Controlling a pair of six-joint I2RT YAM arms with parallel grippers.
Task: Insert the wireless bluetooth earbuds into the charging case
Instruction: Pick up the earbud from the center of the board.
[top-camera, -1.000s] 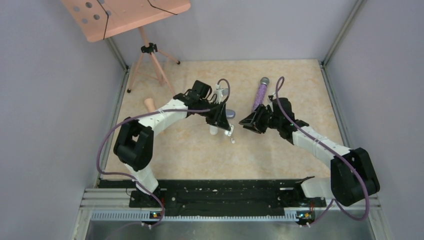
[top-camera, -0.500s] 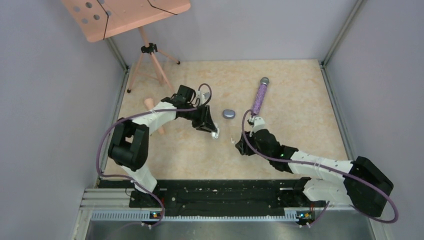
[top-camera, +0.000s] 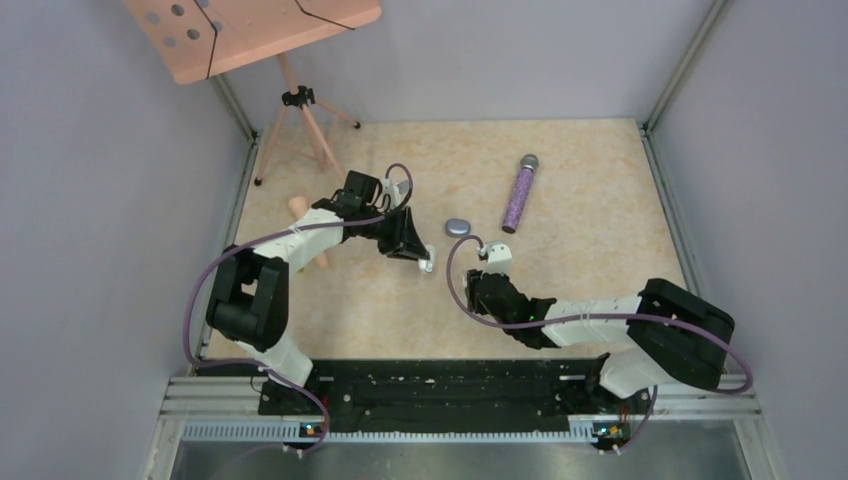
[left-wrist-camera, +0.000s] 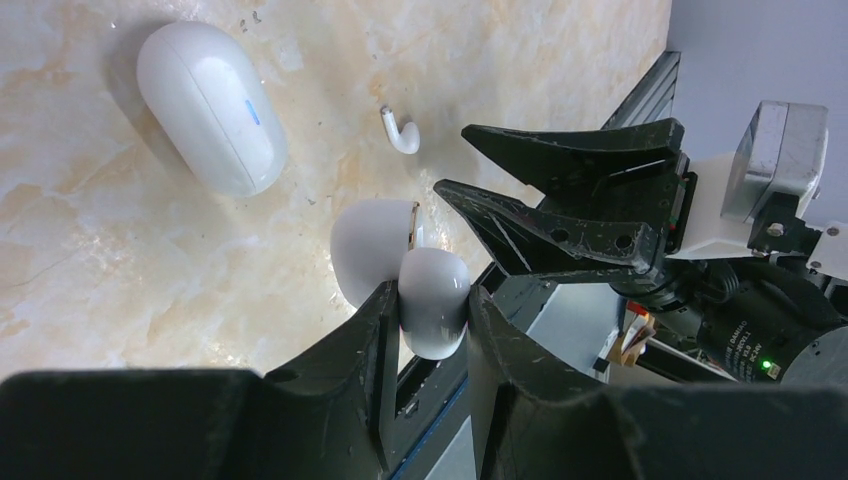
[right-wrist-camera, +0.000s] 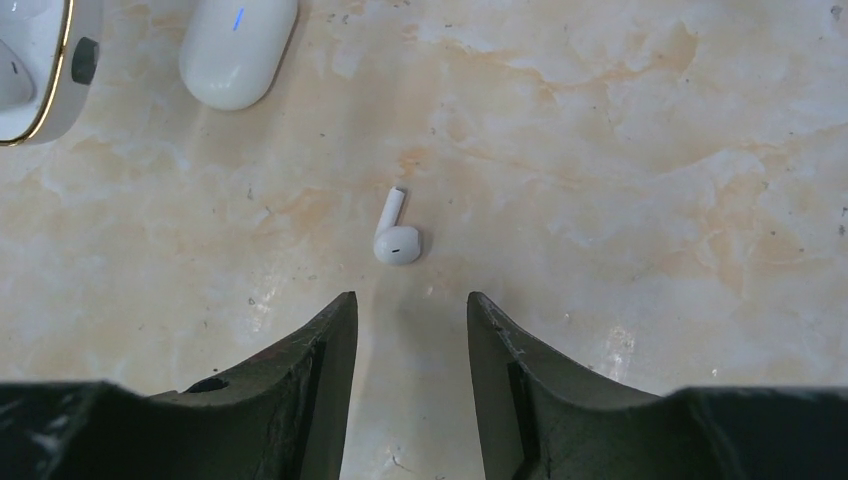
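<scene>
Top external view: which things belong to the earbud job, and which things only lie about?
Job: white earbud; open charging case, held in left gripper; right gripper, open by the earbud.
Lying about: closed white case; purple microphone; pink stand.

In the right wrist view, the open white glossy charging case with a gold rim (right-wrist-camera: 22, 75) is cut off by the top-left corner, and the closed white oval case (right-wrist-camera: 238, 45) loses its far end to the top edge. In the left wrist view, the left gripper (left-wrist-camera: 432, 300) hides the open case's lower part. The small white stemmed earbud (right-wrist-camera: 397, 240) is too small to find from above. Near the surface's left edge, the left arm covers the middle of a peach wooden rod (top-camera: 297, 206).
</scene>
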